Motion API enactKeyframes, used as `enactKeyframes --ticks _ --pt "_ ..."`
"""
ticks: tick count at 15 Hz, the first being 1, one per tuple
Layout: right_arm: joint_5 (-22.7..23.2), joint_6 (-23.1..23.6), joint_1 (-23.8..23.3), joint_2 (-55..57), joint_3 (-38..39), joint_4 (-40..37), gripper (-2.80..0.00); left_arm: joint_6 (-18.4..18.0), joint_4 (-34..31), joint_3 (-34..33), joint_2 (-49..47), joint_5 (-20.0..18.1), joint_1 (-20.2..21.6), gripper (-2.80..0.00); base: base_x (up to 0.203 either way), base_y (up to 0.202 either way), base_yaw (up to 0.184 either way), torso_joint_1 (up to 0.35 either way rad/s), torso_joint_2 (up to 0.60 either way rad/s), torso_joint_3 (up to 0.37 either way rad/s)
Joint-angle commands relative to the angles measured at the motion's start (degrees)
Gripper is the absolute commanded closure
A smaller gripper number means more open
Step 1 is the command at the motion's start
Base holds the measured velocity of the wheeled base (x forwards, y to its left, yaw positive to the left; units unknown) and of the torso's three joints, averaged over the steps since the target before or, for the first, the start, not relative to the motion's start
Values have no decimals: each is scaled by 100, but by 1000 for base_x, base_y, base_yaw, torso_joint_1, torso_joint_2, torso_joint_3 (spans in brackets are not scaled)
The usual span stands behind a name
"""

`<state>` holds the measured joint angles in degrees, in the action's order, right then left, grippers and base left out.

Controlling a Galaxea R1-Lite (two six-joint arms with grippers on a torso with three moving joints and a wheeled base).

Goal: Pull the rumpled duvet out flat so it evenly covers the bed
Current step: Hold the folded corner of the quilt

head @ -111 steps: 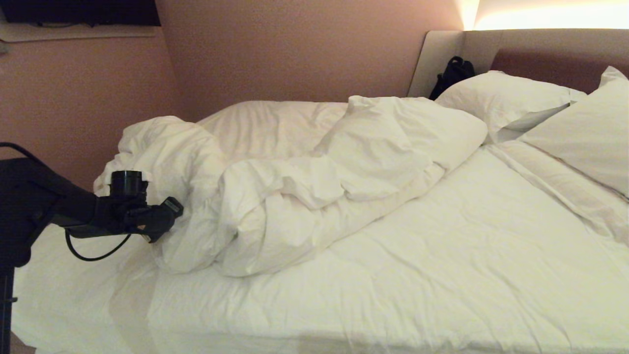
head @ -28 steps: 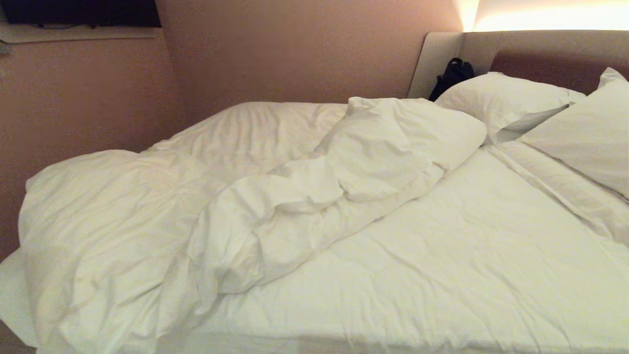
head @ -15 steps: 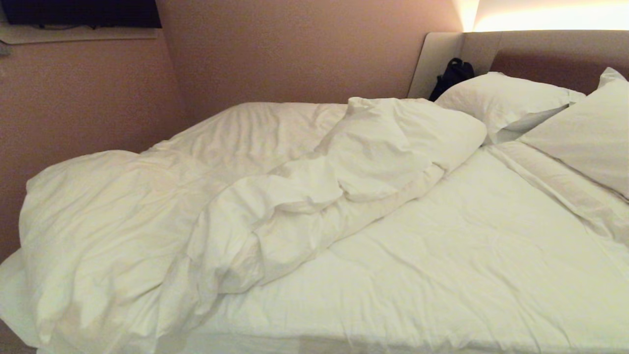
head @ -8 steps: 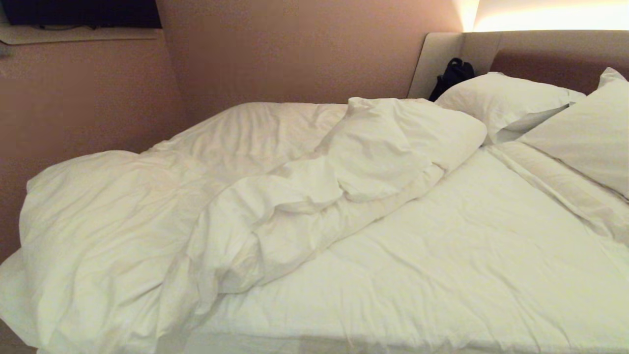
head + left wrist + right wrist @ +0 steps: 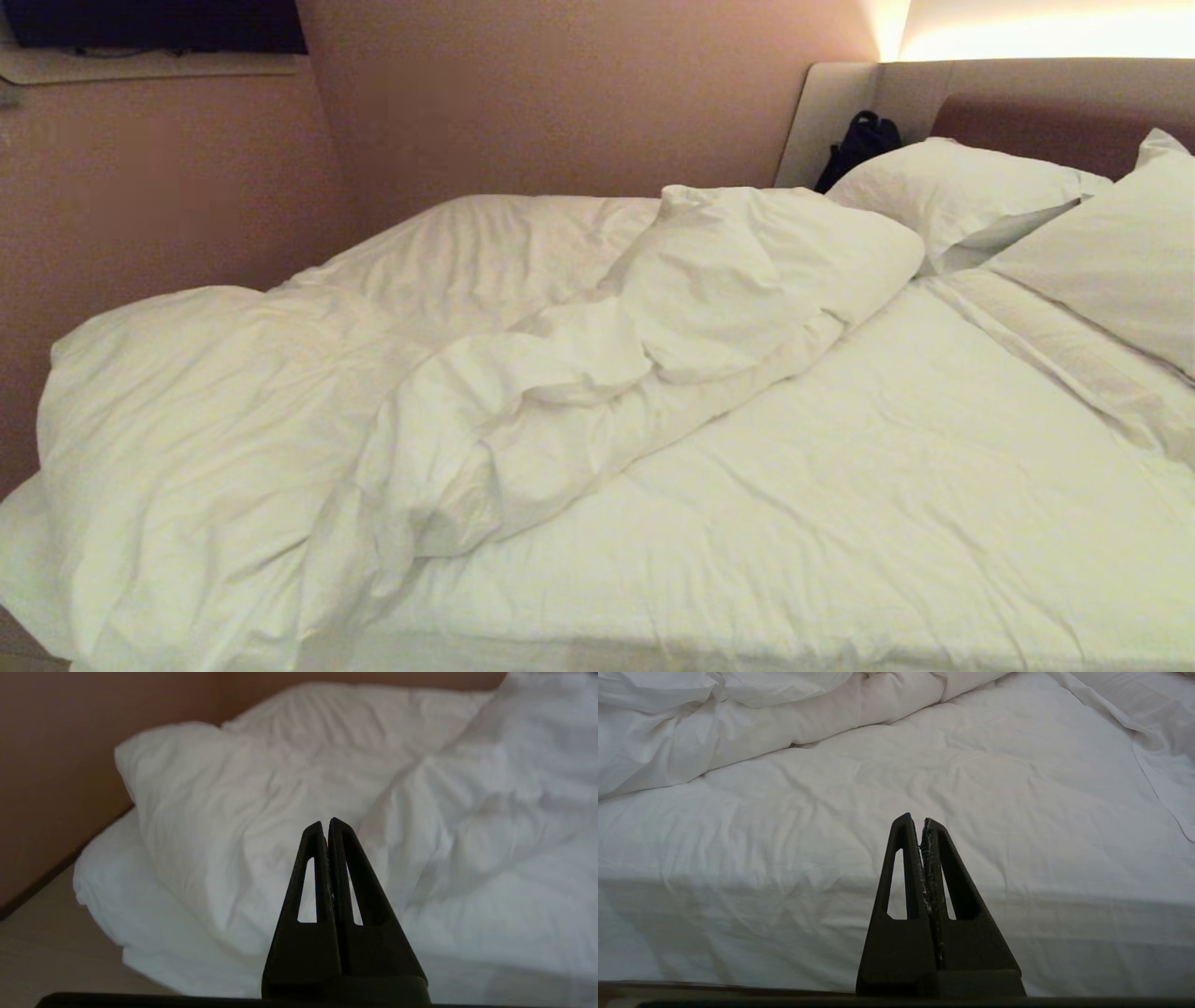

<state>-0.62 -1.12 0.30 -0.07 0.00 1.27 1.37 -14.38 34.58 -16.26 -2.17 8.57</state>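
The duvet [image 5: 523, 373] lies partly spread on the bed [image 5: 840, 523]: its left portion is opened out and drapes over the foot-end corner by the wall, while a thick rumpled ridge runs diagonally from the near left up toward the two pillows [image 5: 962, 191] at the headboard [image 5: 1036, 112]. By my reading, the job is perhaps half done; the whole near right stretch of mattress shows only its sheet, so that ridge has yet to be drawn across and smoothed flat. I have my left gripper [image 5: 327, 823] pinched closed and holding nothing, hanging off the bed's corner with the spread part of the duvet ahead of it, apart from the cloth. My right gripper [image 5: 916, 820] is likewise closed and empty, parked at the near edge, facing bare sheet with the ridge well beyond it. Neither arm appears from the head camera.
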Motion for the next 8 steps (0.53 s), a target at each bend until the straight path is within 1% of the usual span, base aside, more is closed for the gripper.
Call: enactKeyframes --ticks 1,3,4,5,8 --pt "1 -2 5 7 0 5 0 -3 4 -158 -16 157 -336 0 0 0 0 0 0 0" --pt "1 -2 5 7 0 5 0 -56 -22 -319 291 211 -729 0 0 0 0 0 0 0" --pt "1 -2 5 7 0 5 0 -179 -35 -451 497 222 -845 0 0 0 0 0 0 0" --pt "1 -2 5 7 0 5 0 -303 -27 -620 667 237 -872 0 0 0 0 0 0 0" --pt "1 -2 5 7 0 5 0 -360 -2 -971 1276 235 -868 0 0 0 0 0 0 0"
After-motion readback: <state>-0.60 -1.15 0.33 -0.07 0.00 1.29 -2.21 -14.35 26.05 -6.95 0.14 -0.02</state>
